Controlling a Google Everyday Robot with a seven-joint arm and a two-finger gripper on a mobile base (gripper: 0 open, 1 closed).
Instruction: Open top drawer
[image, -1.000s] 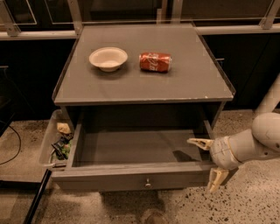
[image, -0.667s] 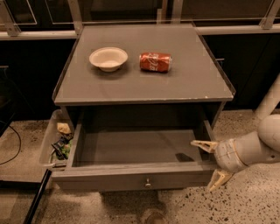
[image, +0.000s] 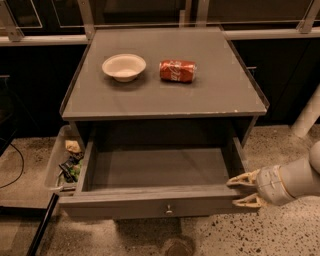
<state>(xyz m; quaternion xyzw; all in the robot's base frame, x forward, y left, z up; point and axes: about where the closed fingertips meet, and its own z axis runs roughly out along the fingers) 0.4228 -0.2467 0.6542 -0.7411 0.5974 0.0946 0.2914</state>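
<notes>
Pincer has shifted slightly right and outward. Top drawer unchanged: pulled well out beneath the desk, knob facing forward. Pincer spread, straddling the front panel's right end. Judgement: drawer looks open already. Any further pull should run straight out and level, since hauling from one corner risks skewing it.

My gripper has eased right, at the front right corner of the top drawer; arm at the same height, fingers closer together.
</notes>
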